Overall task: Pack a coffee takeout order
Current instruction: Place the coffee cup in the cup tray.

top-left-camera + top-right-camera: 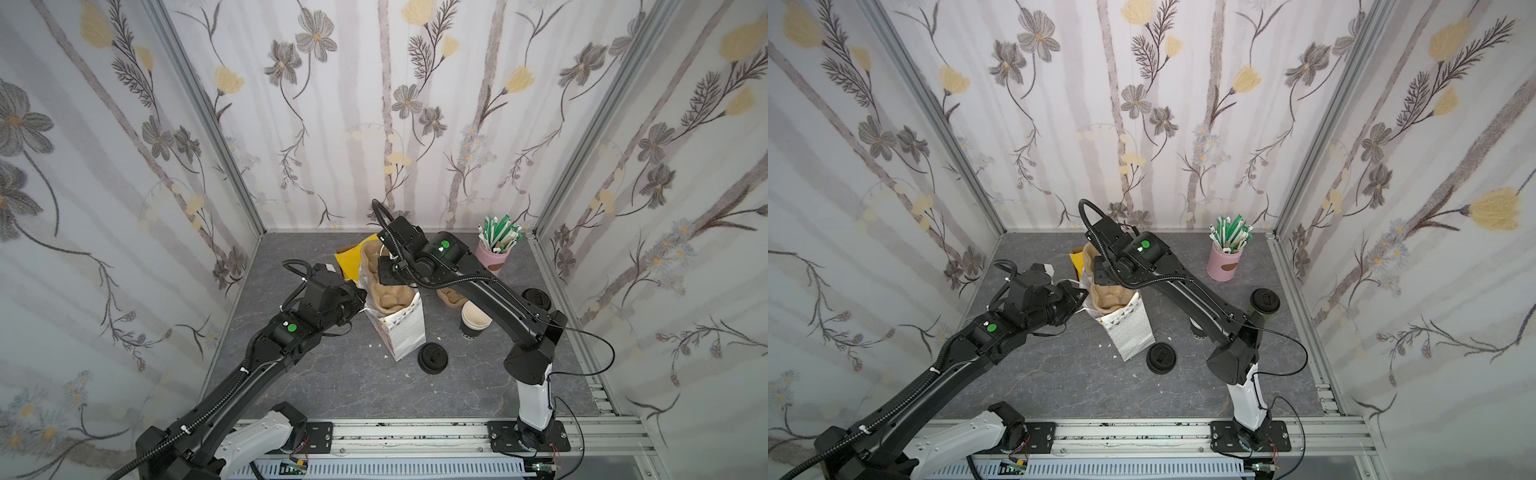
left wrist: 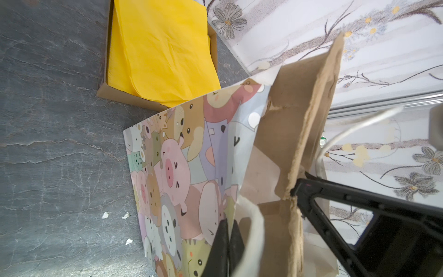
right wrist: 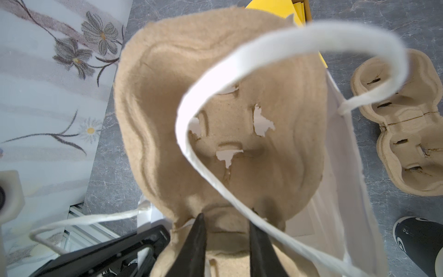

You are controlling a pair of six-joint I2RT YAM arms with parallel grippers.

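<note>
Tray [image 1: 388, 298] on end in bag [image 1: 406, 332] — long axis upright, right claw [image 3: 226, 215] gripping.

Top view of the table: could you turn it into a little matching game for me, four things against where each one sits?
Things:
1. straws
2. napkins
3. cup tray
4. loose black lid

Places:
A. sticking up out of the paper bag
B. flat on the table, near the bag's base
C. bunched in a pink holder
D. stacked in a shallow cardboard box

Pairs: 1-C, 2-D, 3-A, 4-B.
</note>
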